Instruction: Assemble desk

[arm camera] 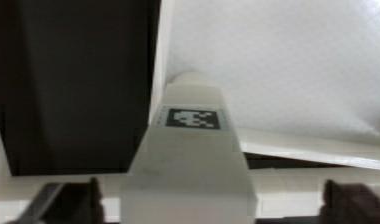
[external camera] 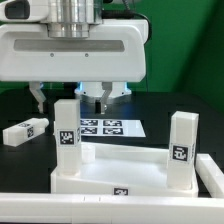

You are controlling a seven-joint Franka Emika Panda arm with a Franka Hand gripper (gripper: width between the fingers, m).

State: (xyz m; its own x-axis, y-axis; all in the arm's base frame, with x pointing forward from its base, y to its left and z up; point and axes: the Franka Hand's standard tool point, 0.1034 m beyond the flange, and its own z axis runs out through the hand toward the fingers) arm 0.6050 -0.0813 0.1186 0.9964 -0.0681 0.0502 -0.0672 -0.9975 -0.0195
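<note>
The white tray-like tabletop (external camera: 120, 172) lies in front, rim up. Two white legs stand upright in its corner sockets, one at the exterior view's left (external camera: 66, 132) and one at the right (external camera: 180, 140). A third leg (external camera: 25, 129) lies loose on the black table at the left. My gripper (external camera: 97, 96) hangs under the white robot body, behind and above the left standing leg. In the wrist view a tagged leg (arm camera: 192, 130) sits between the dark fingers (arm camera: 71, 200) with a gap on each side. The gripper (arm camera: 213, 200) is open, and the tabletop (arm camera: 293, 90) lies beyond.
The marker board (external camera: 110, 127) lies flat on the black table behind the tabletop. A white rail (external camera: 90, 208) runs along the front edge and up the right side (external camera: 212, 178). The large white robot body (external camera: 75, 50) fills the upper part of the exterior view.
</note>
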